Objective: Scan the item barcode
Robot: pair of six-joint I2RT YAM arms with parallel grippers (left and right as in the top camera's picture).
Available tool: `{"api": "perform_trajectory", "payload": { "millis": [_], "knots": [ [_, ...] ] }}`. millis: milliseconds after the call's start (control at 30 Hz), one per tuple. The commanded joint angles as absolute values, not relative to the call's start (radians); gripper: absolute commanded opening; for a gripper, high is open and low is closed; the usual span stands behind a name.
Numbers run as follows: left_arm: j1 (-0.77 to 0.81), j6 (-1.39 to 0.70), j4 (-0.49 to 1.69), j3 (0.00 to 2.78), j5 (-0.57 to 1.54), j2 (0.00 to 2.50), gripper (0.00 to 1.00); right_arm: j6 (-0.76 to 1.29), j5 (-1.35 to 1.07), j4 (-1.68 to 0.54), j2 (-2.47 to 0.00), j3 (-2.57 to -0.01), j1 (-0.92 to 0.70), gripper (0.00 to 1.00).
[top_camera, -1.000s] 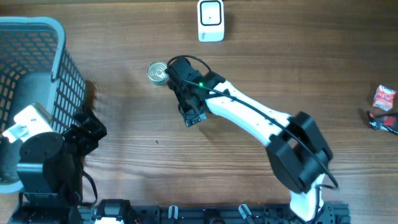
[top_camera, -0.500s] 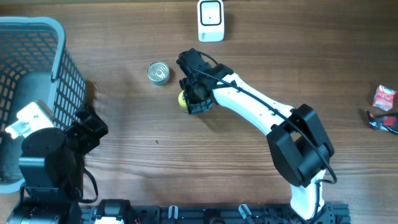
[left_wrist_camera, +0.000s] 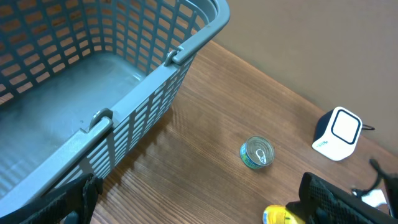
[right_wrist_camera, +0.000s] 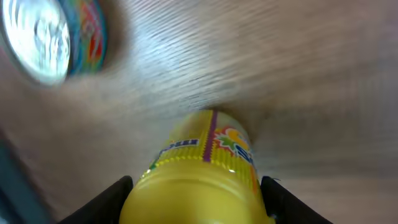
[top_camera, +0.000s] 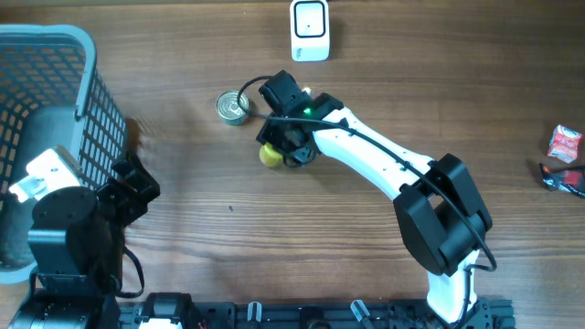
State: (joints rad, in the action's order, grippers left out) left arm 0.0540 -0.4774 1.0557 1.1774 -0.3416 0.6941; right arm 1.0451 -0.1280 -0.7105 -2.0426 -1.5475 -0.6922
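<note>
The item is a yellow bottle (top_camera: 270,155) with a colourful printed label, and my right gripper (top_camera: 287,146) is shut on it just right of the tin can. In the right wrist view the bottle (right_wrist_camera: 199,174) fills the space between both black fingers (right_wrist_camera: 102,202), its label end pointing away over the wood. Its yellow end (left_wrist_camera: 278,216) also peeks in at the bottom of the left wrist view. The white scanner (top_camera: 310,30) stands at the far edge of the table. My left gripper (top_camera: 137,185) hangs open and empty beside the basket.
A small tin can (top_camera: 233,107) lies left of the right gripper. A grey mesh basket (top_camera: 87,91) takes up the left side. A red packet (top_camera: 565,143) and a black object (top_camera: 562,177) sit at the far right edge.
My right gripper went from open to shut around the yellow bottle, and its wrist turned so the bottle now shows at its lower left. The left arm barely moved.
</note>
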Motion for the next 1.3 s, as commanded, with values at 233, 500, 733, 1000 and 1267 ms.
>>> {"api": "perform_trajectory", "payload": {
  "millis": [233,500,733,1000,1267],
  "knots": [
    [0.054,-0.488,1.056,1.178,-0.302,0.697,1.00,0.046,0.038,-0.907,-2.053,-1.541,-0.684,0.63],
    [0.054,-0.488,1.056,1.178,-0.295,0.697,1.00,-0.001,0.220,-0.946,-2.053,-1.541,-0.684,1.00],
    [0.054,-0.487,1.056,1.178,-0.295,0.697,1.00,0.322,0.066,-0.932,-2.053,-1.541,-0.684,1.00],
    [0.054,-0.487,1.071,1.178,-0.295,0.697,1.00,0.633,0.006,-0.956,-2.054,-1.541,-0.684,0.91],
    [0.054,-0.487,1.119,1.178,-0.295,0.697,1.00,0.642,0.048,-0.990,-2.054,-1.541,-0.683,0.75]
  ]
}}
